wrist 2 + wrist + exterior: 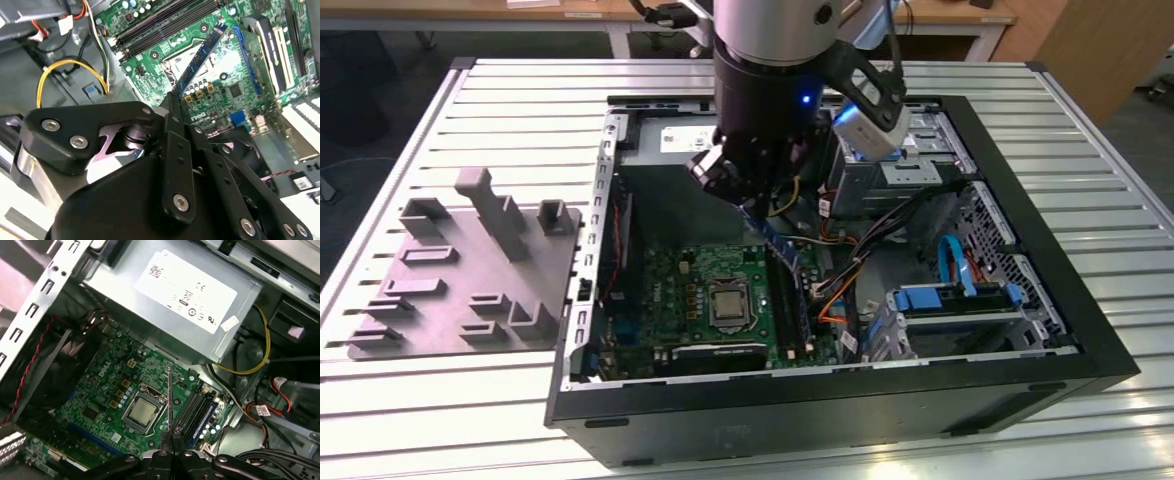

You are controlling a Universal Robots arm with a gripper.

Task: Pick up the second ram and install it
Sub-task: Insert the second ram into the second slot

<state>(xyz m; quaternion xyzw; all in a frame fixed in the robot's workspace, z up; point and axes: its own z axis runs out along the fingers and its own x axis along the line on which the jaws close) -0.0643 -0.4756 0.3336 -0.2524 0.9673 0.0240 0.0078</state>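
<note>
The black jointed hand is clenched on one end of the second ram, a long dark blue-black circuit stick held above the green motherboard and not yet seated. Misalignment with the long black sockets could jam or crack it. The gripped end is hidden, and the socket latches cannot be made out.

Wrist tube: silver, round and glossy.
Housing: black cylinder below the silver tube.
Light: small, blue, glowing on the black housing.
Camera box: white and blue, on a black bracket.
Gripper: matte black.
Linkage bars: flat, black, with rounded ends.
Screws: silver socket heads at the joints.
Side plate: broad, black, rounded, carrying two silver screws.
</note>
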